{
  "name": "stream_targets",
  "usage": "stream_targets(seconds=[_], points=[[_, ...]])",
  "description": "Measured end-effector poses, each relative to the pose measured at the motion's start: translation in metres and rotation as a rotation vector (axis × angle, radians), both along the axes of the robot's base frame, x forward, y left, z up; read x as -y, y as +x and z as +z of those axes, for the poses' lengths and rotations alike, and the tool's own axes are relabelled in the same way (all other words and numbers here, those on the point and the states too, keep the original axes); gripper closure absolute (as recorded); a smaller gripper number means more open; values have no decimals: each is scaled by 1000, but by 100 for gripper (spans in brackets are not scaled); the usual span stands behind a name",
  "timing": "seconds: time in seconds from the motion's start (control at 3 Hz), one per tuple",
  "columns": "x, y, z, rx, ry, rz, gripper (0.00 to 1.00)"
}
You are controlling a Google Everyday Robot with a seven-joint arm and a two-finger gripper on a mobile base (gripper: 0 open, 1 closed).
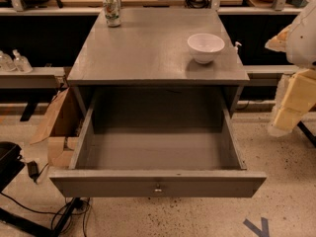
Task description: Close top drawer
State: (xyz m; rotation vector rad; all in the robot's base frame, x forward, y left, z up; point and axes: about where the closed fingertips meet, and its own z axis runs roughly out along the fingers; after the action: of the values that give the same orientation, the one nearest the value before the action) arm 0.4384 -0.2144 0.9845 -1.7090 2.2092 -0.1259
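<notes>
The top drawer of the grey cabinet is pulled far out toward me. Its wide front panel is lowest in the camera view, with a small metal knob at its centre. The inside of the drawer is empty. My gripper is at the right edge of the view, pale and blurred, beside the cabinet's right side and apart from the drawer. It holds nothing that I can see.
A white bowl and a drink can stand on the cabinet top. A cardboard box sits left of the cabinet. Cables and a black object lie on the floor at lower left. Shelves run behind.
</notes>
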Motion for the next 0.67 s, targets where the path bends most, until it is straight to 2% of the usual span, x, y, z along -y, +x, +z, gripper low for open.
stream_targets(seconds=[0.33, 0.67], points=[[0, -1, 0, 10, 4, 0, 0], [3, -20, -18, 37, 38, 12, 0]])
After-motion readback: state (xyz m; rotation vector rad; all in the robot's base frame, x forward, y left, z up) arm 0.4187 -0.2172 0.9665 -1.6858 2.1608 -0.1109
